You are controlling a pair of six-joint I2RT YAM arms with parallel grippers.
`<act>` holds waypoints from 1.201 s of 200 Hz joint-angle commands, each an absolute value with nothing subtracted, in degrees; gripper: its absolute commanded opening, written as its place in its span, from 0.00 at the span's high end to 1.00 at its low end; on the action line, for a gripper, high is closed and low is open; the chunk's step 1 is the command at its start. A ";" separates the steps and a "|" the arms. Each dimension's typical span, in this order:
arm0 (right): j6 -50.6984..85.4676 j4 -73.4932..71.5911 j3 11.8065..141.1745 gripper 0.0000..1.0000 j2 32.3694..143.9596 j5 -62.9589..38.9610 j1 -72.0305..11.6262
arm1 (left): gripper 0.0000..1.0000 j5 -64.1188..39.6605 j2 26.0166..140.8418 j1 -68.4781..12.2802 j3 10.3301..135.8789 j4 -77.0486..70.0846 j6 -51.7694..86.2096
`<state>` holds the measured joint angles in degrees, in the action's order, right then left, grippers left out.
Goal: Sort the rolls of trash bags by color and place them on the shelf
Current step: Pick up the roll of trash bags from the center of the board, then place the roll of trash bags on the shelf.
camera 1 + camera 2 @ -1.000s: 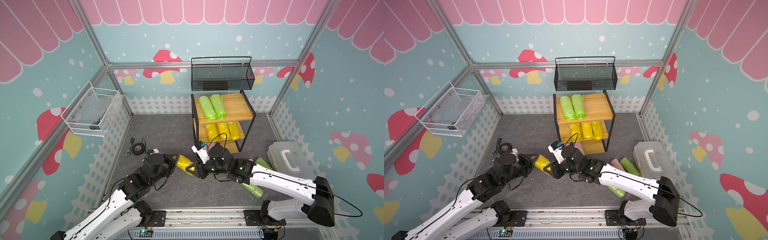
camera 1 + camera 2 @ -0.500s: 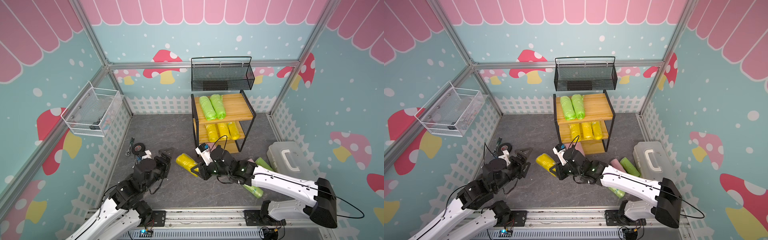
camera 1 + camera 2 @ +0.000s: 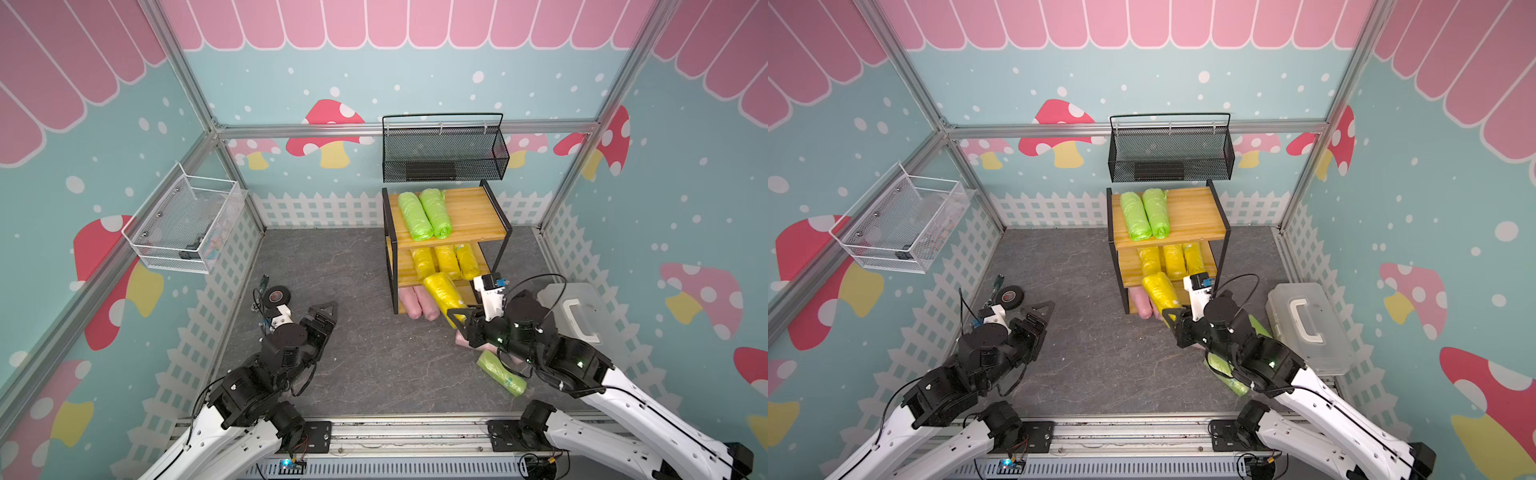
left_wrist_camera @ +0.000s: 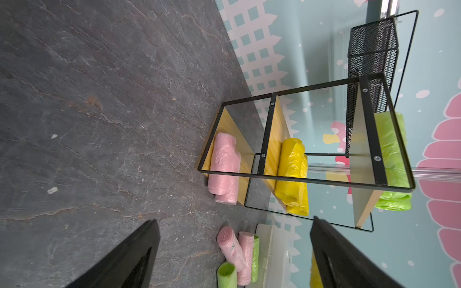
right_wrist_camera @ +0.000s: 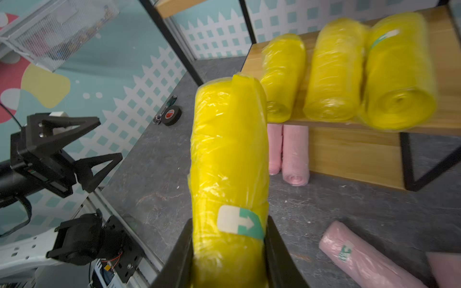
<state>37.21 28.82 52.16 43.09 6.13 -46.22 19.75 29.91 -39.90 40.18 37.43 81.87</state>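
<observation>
My right gripper (image 3: 461,318) (image 3: 1177,318) (image 5: 229,222) is shut on one end of a yellow roll (image 3: 442,293) (image 3: 1160,291) (image 5: 229,154), held above the floor. The roll's far end reaches the front edge of the shelf's (image 3: 473,212) (image 3: 1192,212) middle board. Three yellow rolls (image 3: 444,262) lie on that board, two green rolls (image 3: 424,214) on the top board and two pink rolls (image 3: 419,303) at the bottom. Loose pink (image 5: 361,256) and green (image 3: 500,372) rolls lie on the floor under my right arm. My left gripper (image 3: 326,316) (image 3: 1038,316) (image 4: 234,220) is open and holds nothing, at floor left.
A black tape roll (image 3: 277,296) lies by the left fence beyond my left gripper. A white lidded box with a handle (image 3: 577,311) stands at the right wall. A black mesh basket (image 3: 444,153) hangs above the shelf, and a white wire basket (image 3: 183,224) hangs on the left wall.
Both grippers were at the yellow roll mid-floor. The left one opened, let go and drew back to the left. The right one carried the roll right, up to the shelf's middle board.
</observation>
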 commanded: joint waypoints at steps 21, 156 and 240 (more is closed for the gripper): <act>33.02 30.70 54.65 1.00 43.47 9.67 -40.41 | 0.04 18.63 31.30 -40.17 41.84 38.67 78.95; 31.88 18.86 55.26 1.00 52.06 14.06 -27.24 | 0.04 17.25 31.90 -40.17 41.62 38.67 77.09; 31.29 14.87 56.43 1.00 57.64 12.38 -21.74 | 0.05 18.01 32.21 -40.18 41.05 38.63 75.91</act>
